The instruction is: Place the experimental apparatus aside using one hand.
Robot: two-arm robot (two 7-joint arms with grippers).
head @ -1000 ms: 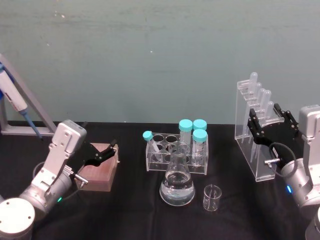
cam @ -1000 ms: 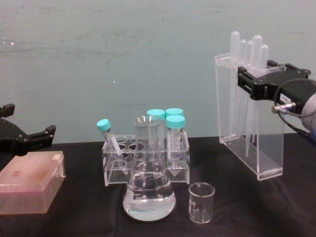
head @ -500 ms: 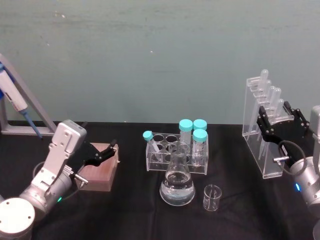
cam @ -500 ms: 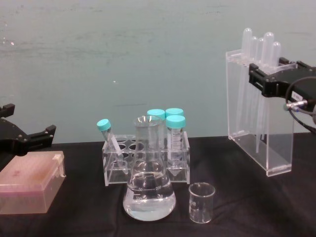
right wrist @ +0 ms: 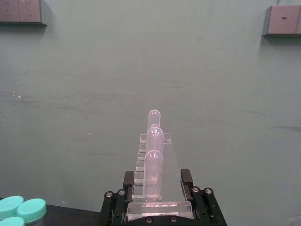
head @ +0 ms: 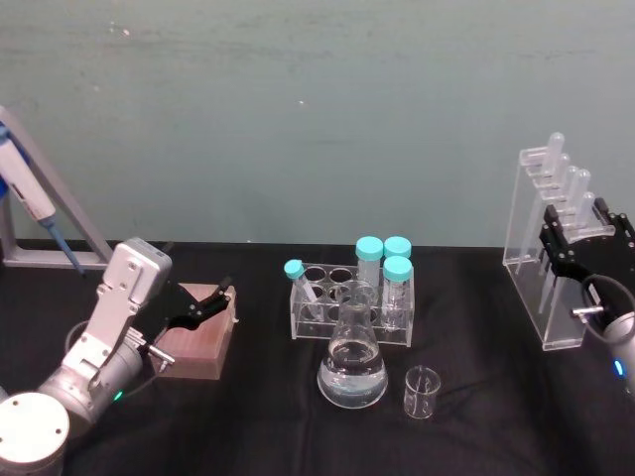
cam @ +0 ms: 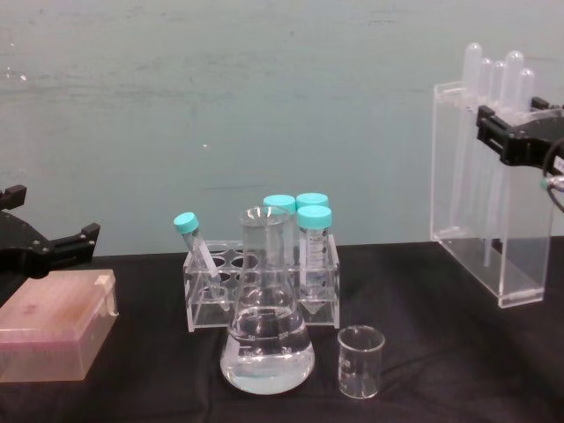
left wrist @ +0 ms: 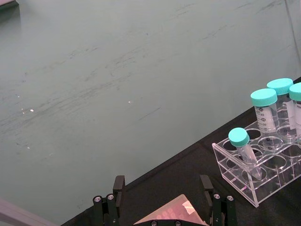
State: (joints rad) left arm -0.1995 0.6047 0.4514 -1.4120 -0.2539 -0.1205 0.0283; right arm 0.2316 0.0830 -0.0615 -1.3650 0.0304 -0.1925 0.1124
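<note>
Head view: my right pincer (head: 583,236), clenched on pipette stand (head: 531,233), has shifted it out to 3 o'clock; flask (head: 351,369), beaker (head: 421,393) still pending; left pincer (head: 203,302) idle, released, 9 o'clock.

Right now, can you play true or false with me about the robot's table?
1. The right gripper has its fingers closed on the tall clear stand of pipettes. True.
2. The flask is empty. False: it holds clear liquid in its lower part.
3. The small beaker stands just to the right of the flask. True.
4. The left gripper is carrying the small beaker. False: it is open, holds nothing and sits by the pink box on the left.
5. The tube caps in the rack are red. False: they are teal.
</note>
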